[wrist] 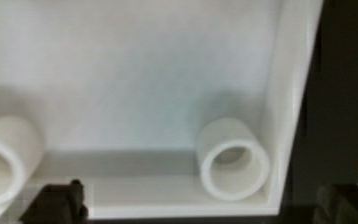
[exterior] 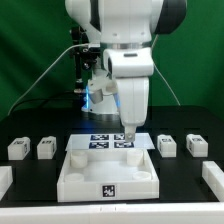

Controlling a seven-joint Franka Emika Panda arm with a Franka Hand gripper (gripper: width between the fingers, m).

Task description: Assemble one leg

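Your claw (wrist: pixel 208 205) hung wide open, empty, above the square part (exterior: pixel 75 178); next likely meant reaching sideways for a leg (exterior: pixel 167 145).

Arm (exterior: pixel 130 90) over square part (exterior: pixel 72 172), leg (exterior: pixel 166 146) beside.

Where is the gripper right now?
In the exterior view the gripper hangs near the centre, low over the far rim of the large white square part, right in front of the marker board.
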